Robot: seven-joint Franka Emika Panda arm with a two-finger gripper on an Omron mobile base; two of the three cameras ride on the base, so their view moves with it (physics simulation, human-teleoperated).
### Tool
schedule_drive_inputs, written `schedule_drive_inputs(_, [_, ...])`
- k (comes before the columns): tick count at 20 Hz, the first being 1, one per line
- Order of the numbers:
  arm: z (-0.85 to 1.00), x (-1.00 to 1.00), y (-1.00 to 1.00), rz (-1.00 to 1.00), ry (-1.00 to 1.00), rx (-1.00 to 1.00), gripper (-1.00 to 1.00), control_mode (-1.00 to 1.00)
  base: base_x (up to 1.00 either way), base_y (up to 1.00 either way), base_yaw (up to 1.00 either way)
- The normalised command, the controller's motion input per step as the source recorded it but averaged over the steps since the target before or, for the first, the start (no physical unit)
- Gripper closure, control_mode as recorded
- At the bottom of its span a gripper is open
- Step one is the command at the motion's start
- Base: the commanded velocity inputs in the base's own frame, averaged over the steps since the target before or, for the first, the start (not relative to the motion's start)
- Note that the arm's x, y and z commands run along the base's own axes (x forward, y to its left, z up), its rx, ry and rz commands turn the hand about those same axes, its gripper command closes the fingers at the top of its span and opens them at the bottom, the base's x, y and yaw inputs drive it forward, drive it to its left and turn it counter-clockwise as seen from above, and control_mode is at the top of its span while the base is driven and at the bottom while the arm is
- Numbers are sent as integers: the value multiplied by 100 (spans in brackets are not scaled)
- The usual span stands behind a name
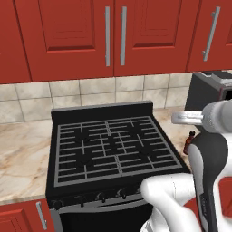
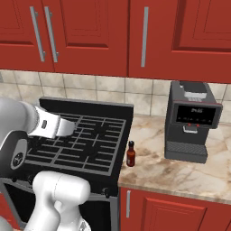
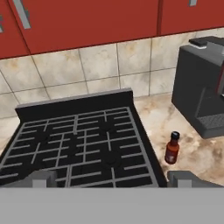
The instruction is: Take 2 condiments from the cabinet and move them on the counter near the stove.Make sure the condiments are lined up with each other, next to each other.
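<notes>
We see the brown bottle standing upright on the desk, just beside the right edge of the stove and apart from the coffee machine, which sits nearer the desk's back edge against the tiled wall. It has a black cap and a red label. The cabinet above the stove has its doors closed, silver handles side by side. Our pincer hangs over the front of the stove with its fingers spread wide, released and grasping nothing; the bottle lies ahead of it and nearer the right finger. The arm rises in front of the stove's right front corner.
</notes>
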Motion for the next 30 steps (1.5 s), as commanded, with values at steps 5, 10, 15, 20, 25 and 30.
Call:
schedule_drive_inputs(5, [5, -6, 0, 6, -1, 0, -100, -100, 0, 0, 0])
schedule_drive_inputs(10, [0, 0, 0, 1, 2, 0, -100, -100, 0, 0, 0])
schedule_drive_inputs(15, [0, 0, 0, 0, 0, 0, -100, -100, 0, 0, 0])
schedule_drive_inputs(20, [0, 0, 0, 0, 0, 0, -100, 100, -12, 0, 0])
schedule_drive_inputs(25, [0, 0, 0, 0, 0, 0, -100, 100, -95, -4, -5])
schedule_drive_inputs(30, [0, 0, 0, 0, 0, 0, -100, 100, -83, -29, -34])
